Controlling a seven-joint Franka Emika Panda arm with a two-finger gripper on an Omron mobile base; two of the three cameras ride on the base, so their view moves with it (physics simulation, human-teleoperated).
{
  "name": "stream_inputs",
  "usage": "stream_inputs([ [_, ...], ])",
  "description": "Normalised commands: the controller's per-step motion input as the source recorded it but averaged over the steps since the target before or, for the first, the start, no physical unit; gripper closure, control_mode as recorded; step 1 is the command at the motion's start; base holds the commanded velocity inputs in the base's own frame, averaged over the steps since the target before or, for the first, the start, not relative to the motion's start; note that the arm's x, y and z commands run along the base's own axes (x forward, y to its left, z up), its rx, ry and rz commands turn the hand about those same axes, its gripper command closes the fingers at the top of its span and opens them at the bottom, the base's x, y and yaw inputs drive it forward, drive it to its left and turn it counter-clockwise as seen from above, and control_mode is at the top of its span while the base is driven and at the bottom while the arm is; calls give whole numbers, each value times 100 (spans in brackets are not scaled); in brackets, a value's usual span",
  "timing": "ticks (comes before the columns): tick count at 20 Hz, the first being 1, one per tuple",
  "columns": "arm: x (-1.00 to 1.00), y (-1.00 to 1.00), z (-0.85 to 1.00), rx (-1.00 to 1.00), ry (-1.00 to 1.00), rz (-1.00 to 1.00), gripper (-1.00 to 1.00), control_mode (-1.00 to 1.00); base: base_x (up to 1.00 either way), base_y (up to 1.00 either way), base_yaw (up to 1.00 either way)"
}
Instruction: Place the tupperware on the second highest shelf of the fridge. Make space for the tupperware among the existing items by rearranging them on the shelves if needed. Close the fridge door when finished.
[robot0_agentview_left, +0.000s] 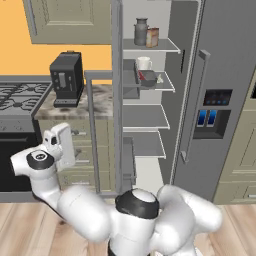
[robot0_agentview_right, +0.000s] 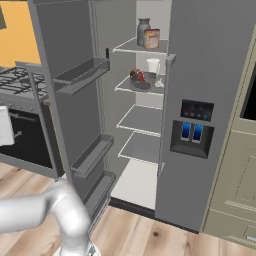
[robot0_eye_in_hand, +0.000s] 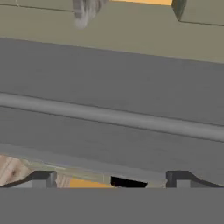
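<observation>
The fridge (robot0_agentview_left: 220, 55) stands with its left fridge door (robot0_agentview_right: 70, 45) swung wide open. The tupperware (robot0_agentview_left: 148, 76) (robot0_agentview_right: 141, 80), grey with red food inside, rests on the second highest shelf (robot0_agentview_left: 166, 86) (robot0_agentview_right: 125, 88), in front of a white mug (robot0_agentview_left: 144, 63) (robot0_agentview_right: 153, 66). On the top shelf stand a grey metal jug (robot0_agentview_left: 141, 31) (robot0_agentview_right: 143, 31) and an orange-brown carton (robot0_agentview_left: 152, 37) (robot0_agentview_right: 151, 38). My gripper (robot0_agentview_left: 66, 145) (robot0_eye_in_hand: 111, 178) is open and empty. It hangs left of the door, facing the door's outer side and its bar handle (robot0_agentview_left: 92, 130) (robot0_eye_in_hand: 113, 116).
A black coffee machine (robot0_agentview_left: 66, 79) sits on the marble counter (robot0_agentview_left: 100, 102) behind the open door, beside a stove (robot0_agentview_left: 17, 97). The dispenser door (robot0_agentview_left: 215, 110) (robot0_agentview_right: 195, 125) is closed. Door bins (robot0_agentview_right: 92, 152) jut from the inner face. Two lower shelves (robot0_agentview_left: 145, 117) are bare.
</observation>
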Motion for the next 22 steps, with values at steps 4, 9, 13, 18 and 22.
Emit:
stream_inputs([
  [4,70,1,-42,-9,19,-7,-100,-100,0,0,0],
  [9,78,16,-23,-10,19,-9,-100,-100,0,0,0],
  [13,64,8,-16,-10,19,-11,-100,-100,0,0,0],
  [18,36,-33,-19,-6,17,-18,-100,-100,0,0,0],
  [22,-2,-95,-11,0,9,-24,-100,-100,0,0,0],
])
